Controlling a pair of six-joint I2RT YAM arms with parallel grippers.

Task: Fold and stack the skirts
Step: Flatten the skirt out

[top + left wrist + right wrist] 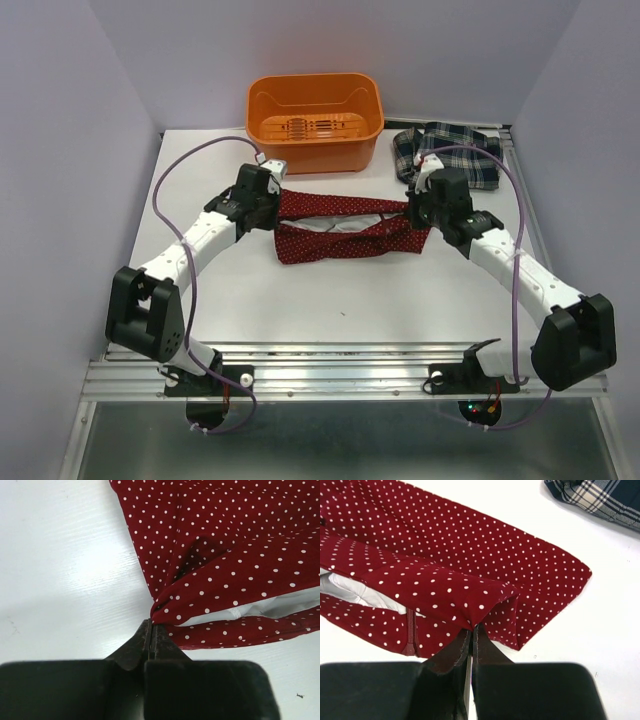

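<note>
The dark red dotted skirt (345, 232) lies across the middle of the table, its waist gaping so the pale lining (335, 225) shows. My left gripper (272, 205) is at its left end and my right gripper (412, 210) at its right end. The left wrist view has the left gripper (151, 622) shut on a bunched corner of the red skirt (225, 540). In the right wrist view the right gripper (471, 629) pinches a raised fold of the red skirt (445, 540) beside its zipper (410, 630). The plaid skirt (455, 155) sits folded at the back right.
An orange plastic bin (315, 120) stands at the back centre, just behind the red skirt. Grey walls close in the table on the left, back and right. The plaid skirt (605, 495) shows at the top right corner of the right wrist view.
</note>
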